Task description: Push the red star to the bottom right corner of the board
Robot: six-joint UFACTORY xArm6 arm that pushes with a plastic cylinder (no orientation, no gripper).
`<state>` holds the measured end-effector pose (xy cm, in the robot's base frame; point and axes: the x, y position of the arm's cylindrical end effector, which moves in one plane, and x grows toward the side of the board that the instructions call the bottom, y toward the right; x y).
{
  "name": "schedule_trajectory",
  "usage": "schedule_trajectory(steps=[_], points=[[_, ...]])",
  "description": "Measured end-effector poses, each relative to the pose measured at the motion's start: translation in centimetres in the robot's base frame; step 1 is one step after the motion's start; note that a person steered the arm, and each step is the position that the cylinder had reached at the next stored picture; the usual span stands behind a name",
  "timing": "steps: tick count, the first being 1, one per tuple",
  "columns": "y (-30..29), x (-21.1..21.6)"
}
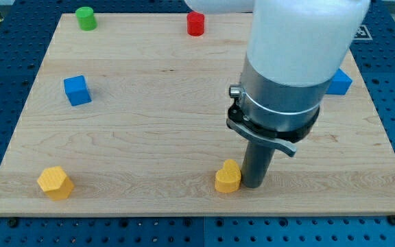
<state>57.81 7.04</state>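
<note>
A red block (195, 22) stands at the view's top edge of the wooden board (149, 137), a little left of the arm; it looks rounded and I cannot make out a star shape. My tip (254, 184) is low on the board, right of centre, far below the red block. It touches or nearly touches the right side of a yellow block (228, 177). The big white and grey arm body (286, 75) hides the board behind it.
A green cylinder (85, 18) stands at the top left. A blue cube (77, 90) is at the left. A yellow hexagonal block (54, 182) is at the bottom left. A blue block (340, 81) shows partly at the right, behind the arm.
</note>
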Motion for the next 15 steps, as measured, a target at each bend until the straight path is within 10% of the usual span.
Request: schedule_trajectory(steps=[4, 11, 13, 15], points=[[-2.9, -22.4], [19.0, -6.6], [24.7, -8.3], [17.5, -11.5]])
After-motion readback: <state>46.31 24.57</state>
